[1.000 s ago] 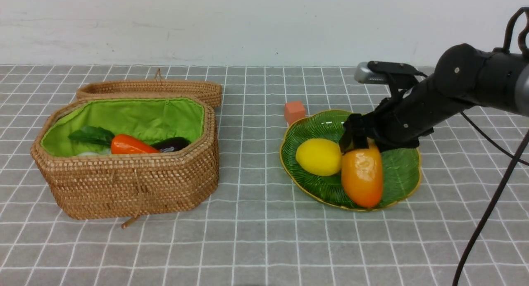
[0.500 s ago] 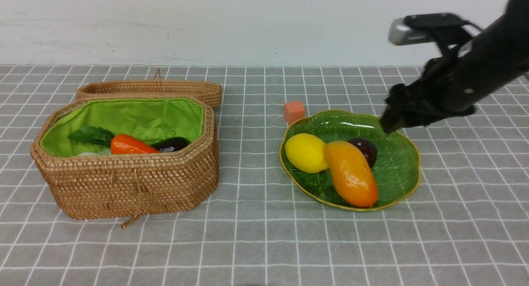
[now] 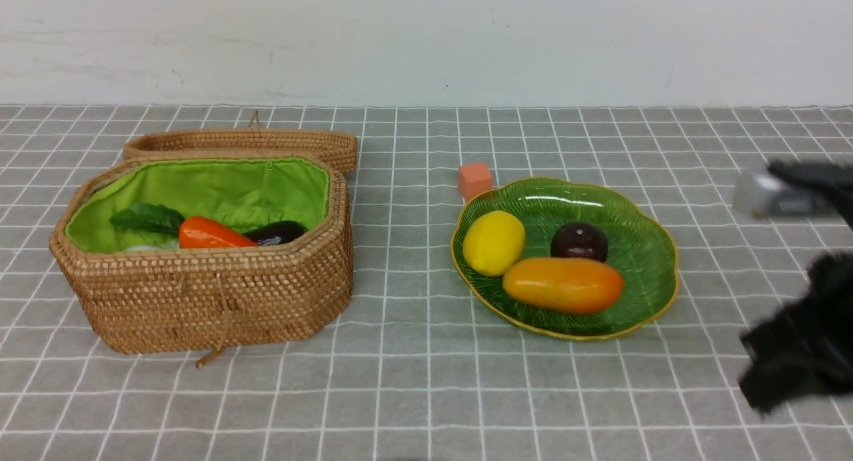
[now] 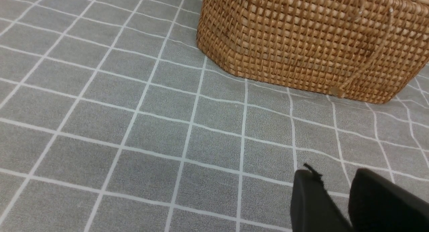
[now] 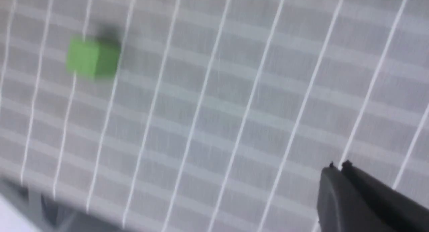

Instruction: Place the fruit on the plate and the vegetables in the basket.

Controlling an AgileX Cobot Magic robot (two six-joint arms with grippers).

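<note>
The green plate point(image 3: 643, 251) holds the yellow lemon point(image 3: 494, 242), the dark maroon fruit point(image 3: 578, 241) and the orange-yellow mango point(image 3: 563, 285), which lies flat across its front. The wicker basket point(image 3: 213, 294) holds the carrot point(image 3: 212, 233) with green leaves, the purple eggplant point(image 3: 276, 232) and a sliver of white radish point(image 3: 143, 248). My right gripper point(image 3: 760, 381) is a blur at the right edge, away from the plate; its wrist view shows it point(image 5: 338, 166) shut and empty. My left gripper point(image 4: 335, 175) is slightly open and empty, low over the cloth near the basket point(image 4: 311, 41).
The basket's woven lid point(image 3: 246, 144) lies open behind it. A small orange cube point(image 3: 474, 179) sits just behind the plate's left rim. A small green cube point(image 5: 92, 57) shows blurred on the cloth in the right wrist view. Grey checked cloth covers the table.
My right gripper let go of the mango, rose off the plate and swung down to the right edge. The mango settled flat, the lemon shifted a little, and the maroon fruit came into sight.
</note>
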